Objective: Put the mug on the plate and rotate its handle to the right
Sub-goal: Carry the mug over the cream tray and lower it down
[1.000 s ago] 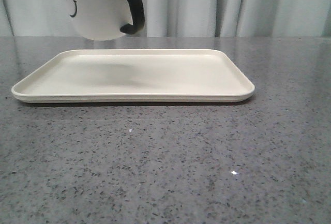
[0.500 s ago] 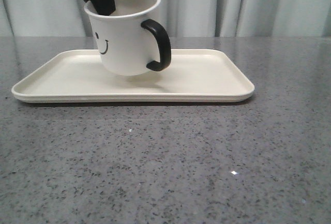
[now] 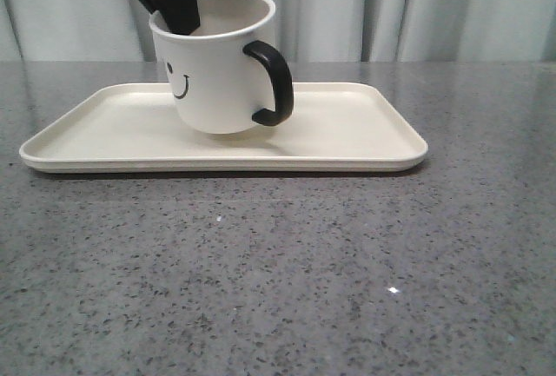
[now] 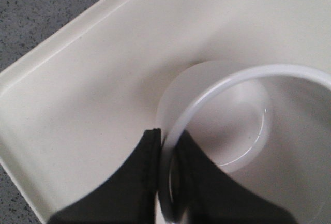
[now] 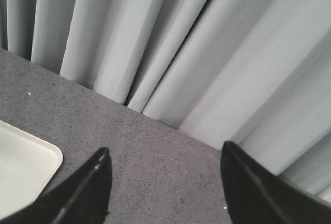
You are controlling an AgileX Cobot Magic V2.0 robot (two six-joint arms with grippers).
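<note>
The white mug [image 3: 217,72] with a black smiley face stands tilted on or just above the cream plate [image 3: 365,133], left of its middle. Its black handle [image 3: 275,81] points right. My left gripper [image 3: 178,16] comes down from above and is shut on the mug's left rim, one finger inside and one outside. In the left wrist view the gripper [image 4: 166,141] pinches the mug rim [image 4: 217,87] over the plate [image 4: 77,79]. My right gripper [image 5: 163,159] is open and empty above the grey table, with a corner of the plate [image 5: 23,167] beside it.
The grey speckled table [image 3: 278,272] stretches in front of the plate. A pale curtain [image 3: 417,7] hangs behind the table and also shows in the right wrist view [image 5: 207,53].
The mug has come down from above the plate's far left and moved right, to rest at or just above the plate surface. The handle still points right.
</note>
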